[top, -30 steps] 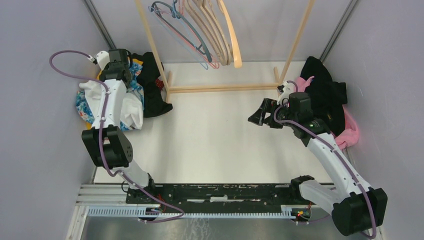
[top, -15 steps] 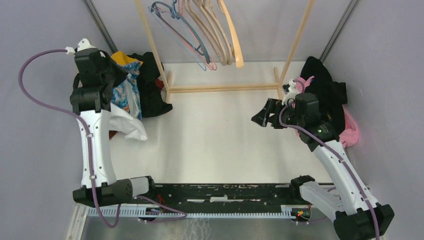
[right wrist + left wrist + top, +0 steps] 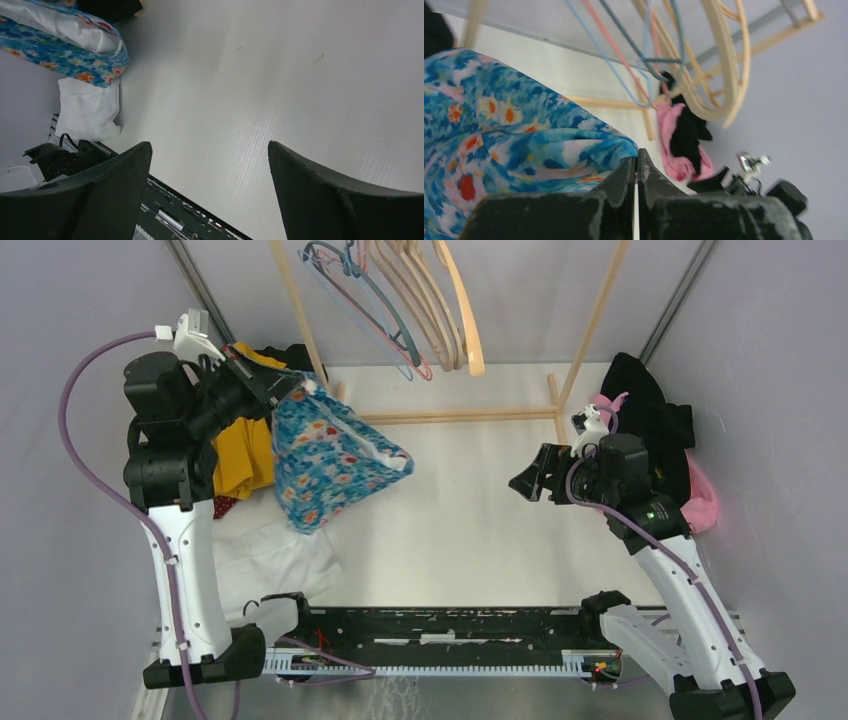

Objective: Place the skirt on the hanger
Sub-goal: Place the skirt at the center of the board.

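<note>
The table (image 3: 470, 510) carries a wooden rack (image 3: 450, 417) at its far edge. The blue floral skirt (image 3: 335, 460) hangs over the table's left side (clothing pile (image 3: 245, 455) just beside it), pinched in the closed left gripper (image 3: 280, 390). The hangers (image 3: 420, 310) hang on the rack, right of the skirt. The right gripper (image 3: 528, 478) hovers spread wide, holding nothing

My left wrist view cuts the skirt (image 3: 499, 137) off at its left edge, and the overhead view crops the hooks of the hangers (image 3: 474, 362).
</note>
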### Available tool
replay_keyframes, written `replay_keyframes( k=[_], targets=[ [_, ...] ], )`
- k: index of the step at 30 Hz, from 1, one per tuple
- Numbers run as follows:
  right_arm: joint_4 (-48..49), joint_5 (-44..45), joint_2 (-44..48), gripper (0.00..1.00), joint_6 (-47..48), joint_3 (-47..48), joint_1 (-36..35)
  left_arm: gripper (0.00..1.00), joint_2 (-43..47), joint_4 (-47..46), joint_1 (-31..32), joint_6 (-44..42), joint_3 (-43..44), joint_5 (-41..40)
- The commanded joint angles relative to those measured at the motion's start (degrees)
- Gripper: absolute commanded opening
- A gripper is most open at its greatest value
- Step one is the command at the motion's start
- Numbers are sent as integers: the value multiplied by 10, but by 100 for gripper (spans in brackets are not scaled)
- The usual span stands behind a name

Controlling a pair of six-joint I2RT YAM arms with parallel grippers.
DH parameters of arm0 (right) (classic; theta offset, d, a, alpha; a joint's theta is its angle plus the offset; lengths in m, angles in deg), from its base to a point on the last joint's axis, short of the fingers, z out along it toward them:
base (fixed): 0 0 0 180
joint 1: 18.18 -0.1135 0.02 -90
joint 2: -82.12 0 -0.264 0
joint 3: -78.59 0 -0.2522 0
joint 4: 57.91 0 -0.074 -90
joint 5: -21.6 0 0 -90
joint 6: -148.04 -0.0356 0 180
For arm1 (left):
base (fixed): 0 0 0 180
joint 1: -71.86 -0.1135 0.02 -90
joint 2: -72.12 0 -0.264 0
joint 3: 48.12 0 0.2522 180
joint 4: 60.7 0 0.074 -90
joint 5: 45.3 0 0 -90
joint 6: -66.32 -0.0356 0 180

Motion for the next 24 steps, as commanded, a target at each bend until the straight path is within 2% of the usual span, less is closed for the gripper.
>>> replay_keyframes(
  k=[1,4,11,17,19,24],
  targets=[
    [10,11,9,92,12,29,-1,3,40,-109,18,76,-41,119],
    [25,8,6,91,10,22,-2,3,47,-147,61,93,-83,116],
    [89,-42,-7,88,-8,-27,-2,3,1,-165,282,74,-117,-39],
    [130,-150,-15,83,-4,-70,-21,3,-28,-180,352,70,-119,-101],
    [117,-142,-16,80,11,-69,-48,3,-43,-189,371,70,-116,-113],
    [48,-23,25,79,34,-58,-85,3,-90,-203,443,65,-109,-142]
  ],
)
